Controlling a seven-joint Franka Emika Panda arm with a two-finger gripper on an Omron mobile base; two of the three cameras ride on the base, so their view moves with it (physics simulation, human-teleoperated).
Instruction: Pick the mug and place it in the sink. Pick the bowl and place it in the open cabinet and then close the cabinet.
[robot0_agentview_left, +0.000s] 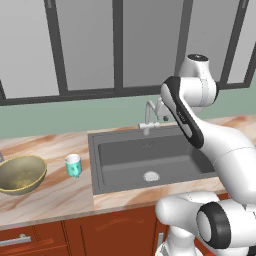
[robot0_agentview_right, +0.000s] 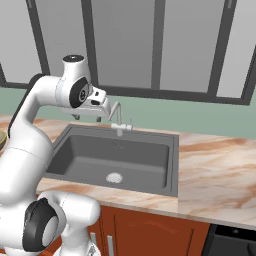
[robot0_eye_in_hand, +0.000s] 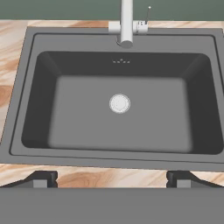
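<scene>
A: Marble counter (robot0_agentview_left: 55, 192), pink-veined, two items on it; dark grey sink (robot0_agentview_left: 125, 155) set into it, round silver drain (robot0_agentview_left: 151, 176) on the floor of the basin, curved silver faucet (robot0_agentview_left: 149, 116) at the back rim.

B: Contents of the basin?

A: None listed. From the hand view, the sink (robot0_eye_in_hand: 118, 109) is seen from above, drain (robot0_eye_in_hand: 119, 103) near the middle, faucet (robot0_eye_in_hand: 127, 22) at the top edge.

B: Mug and bowl?

A: Left base view lists both. Mug (robot0_agentview_left: 73, 165), teal-green, upright on the counter just left of the sink. Bowl (robot0_agentview_left: 21, 173), olive-gold, further left, near the mug but apart from it. From the right base view, a sliver of the bowl's rim (robot0_agentview_right: 2, 140) shows at the left edge, behind the arm.

B: Gripper?

A: Gripper (robot0_eye_in_hand: 112, 178) hangs above the front rim of the sink; the two dark fingertips (robot0_eye_in_hand: 43, 178) stand wide apart, nothing between them. Right base view puts the hand high over the sink's front side, in front of the faucet (robot0_agentview_right: 118, 117).

B: Other fittings?

A: Reddish-brown drawers (robot0_agentview_left: 30, 240) below the counter; dark-framed window panes (robot0_agentview_left: 85, 45) above the green wall
</scene>
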